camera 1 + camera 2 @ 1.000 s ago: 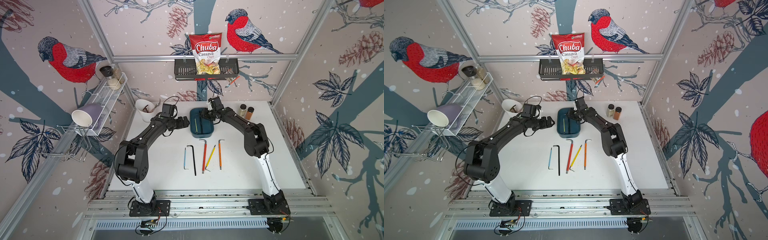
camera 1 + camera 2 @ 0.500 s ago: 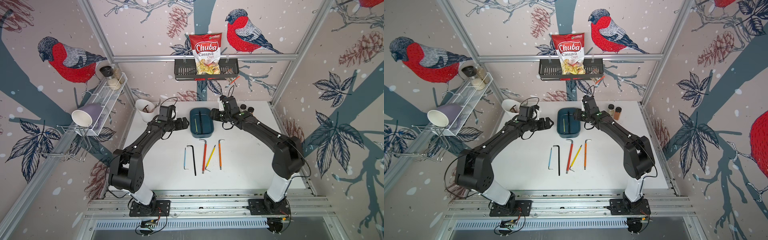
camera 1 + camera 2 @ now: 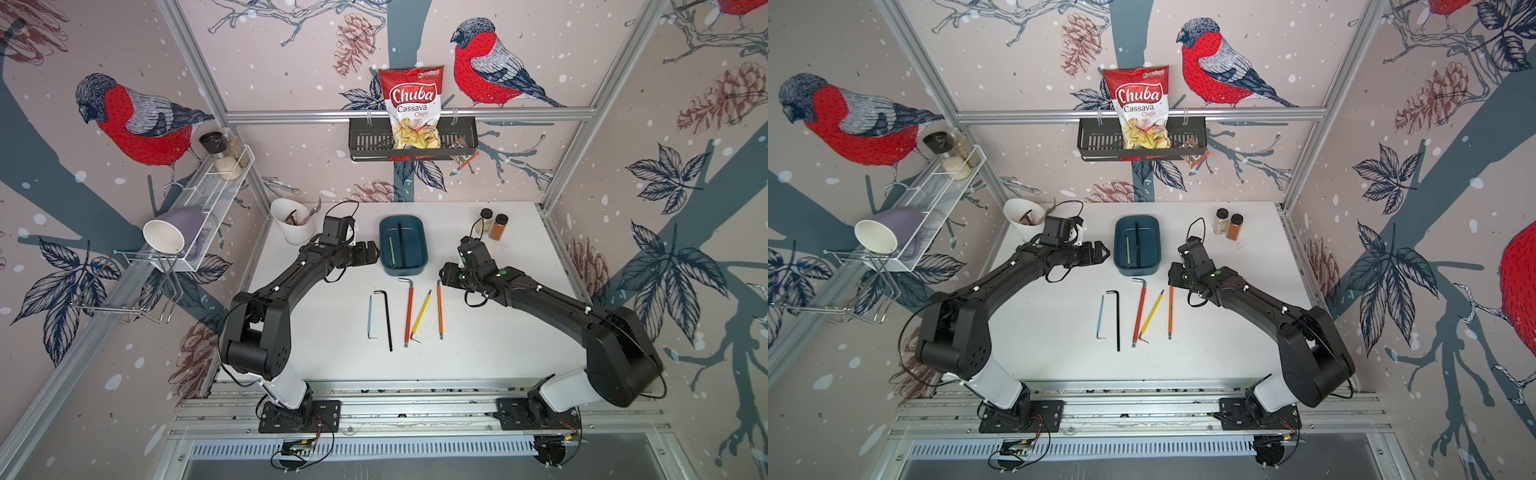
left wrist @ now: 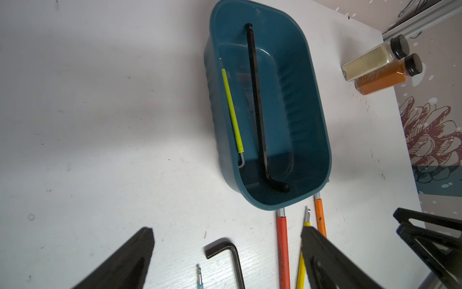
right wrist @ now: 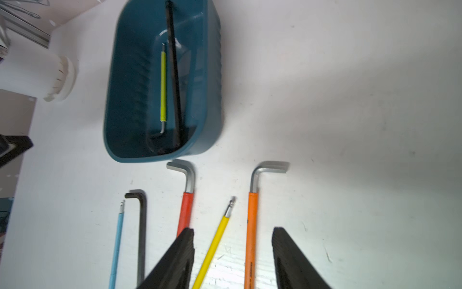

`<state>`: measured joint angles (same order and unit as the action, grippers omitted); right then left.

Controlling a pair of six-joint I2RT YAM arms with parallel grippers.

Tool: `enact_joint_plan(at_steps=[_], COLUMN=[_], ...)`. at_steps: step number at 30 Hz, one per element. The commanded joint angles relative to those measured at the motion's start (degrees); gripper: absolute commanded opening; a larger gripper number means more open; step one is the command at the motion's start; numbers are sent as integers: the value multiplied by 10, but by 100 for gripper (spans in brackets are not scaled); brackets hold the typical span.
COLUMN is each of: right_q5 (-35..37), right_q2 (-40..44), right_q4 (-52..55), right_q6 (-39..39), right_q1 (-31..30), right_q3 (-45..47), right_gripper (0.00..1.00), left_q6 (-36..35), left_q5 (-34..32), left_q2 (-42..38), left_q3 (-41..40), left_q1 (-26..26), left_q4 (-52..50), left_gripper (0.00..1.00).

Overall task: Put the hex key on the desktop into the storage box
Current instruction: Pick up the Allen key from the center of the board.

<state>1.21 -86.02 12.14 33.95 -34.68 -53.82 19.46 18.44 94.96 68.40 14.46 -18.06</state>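
Seven hex keys [image 3: 409,311], one storage box [image 3: 403,271], two spice jars [image 3: 497,227]

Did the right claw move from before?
Yes. The right claw left the box and now hovers by the orange key.

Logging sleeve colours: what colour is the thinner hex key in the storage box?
That hex key is lime green; left wrist view.

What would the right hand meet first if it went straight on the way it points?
Probably the orange hex key, seen between its open fingers, or the desktop beside it; depth is unclear.
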Motion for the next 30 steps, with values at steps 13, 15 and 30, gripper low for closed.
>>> enact_joint_plan(at_steps=[13,15,30], right_q5=[81,78,89], right_q2=[-154,-165,-204], right_q4=[83,86,107], right_q6=[34,40,62], right_q1=[-72,-74,-105], right_q3=[-61,-62,-47], right_gripper=[54,54,48], left_q6=[5,4,2], left_q5=[25,21,-2], left_q2=[51,50,43], left_q3=[29,29,28], left_q1=[2,2,2], left_q4=[-31,-31,-32], left_gripper=[95,95,95])
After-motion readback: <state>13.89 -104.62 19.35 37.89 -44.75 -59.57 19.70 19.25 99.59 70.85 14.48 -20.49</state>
